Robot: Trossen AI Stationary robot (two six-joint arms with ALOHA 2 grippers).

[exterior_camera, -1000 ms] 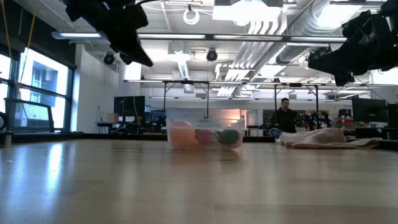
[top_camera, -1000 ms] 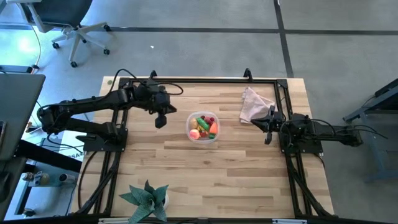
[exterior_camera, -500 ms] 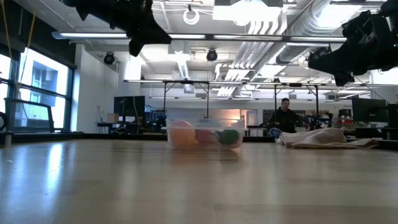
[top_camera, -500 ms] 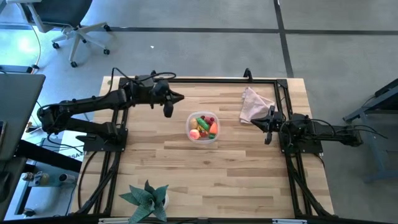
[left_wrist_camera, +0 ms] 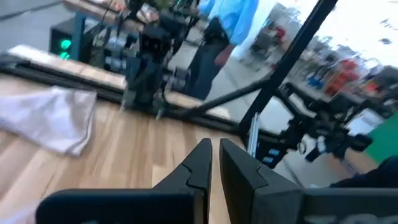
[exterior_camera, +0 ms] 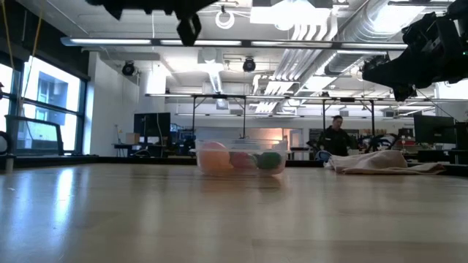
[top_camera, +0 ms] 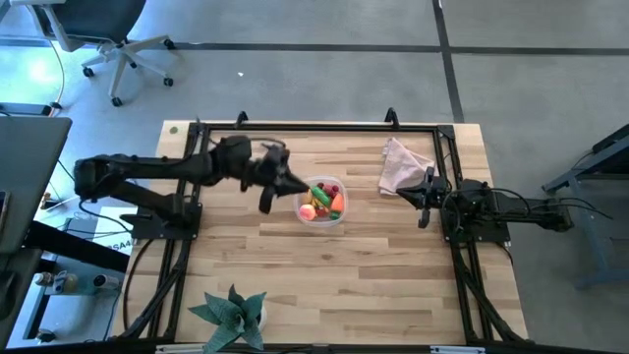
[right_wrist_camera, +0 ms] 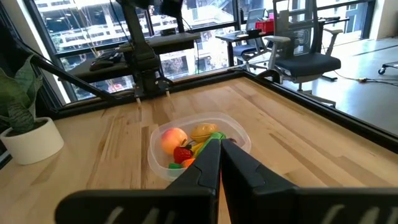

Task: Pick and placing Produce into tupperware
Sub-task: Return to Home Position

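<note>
Produce fills the clear plastic tub near the middle of the wooden table: an orange-pink ball, a tan lump, red and green bits, all inside its walls. Seen from overhead, the left gripper hangs just beside the tub, which lies at its 3 o'clock. From table height that gripper is well up in the air, above the tub and off to one side, not touching it. Its own camera shows the two fingers drawn together with only a sliver between them and nothing held.

The right gripper waits by its base at the table's right side, with the tub well apart at its 9 o'clock. Its fingers are pressed together, empty, and point straight at the tub and the produce in it.

A pinkish cloth lies crumpled at the tub's 2 o'clock, close to the right gripper, at about its 11 o'clock. A potted plant stands at the tub's 7 o'clock near the table's edge. Off the table, an office chair stands on the floor at 11 o'clock. Across the room a person is in the background beyond the cloth.
</note>
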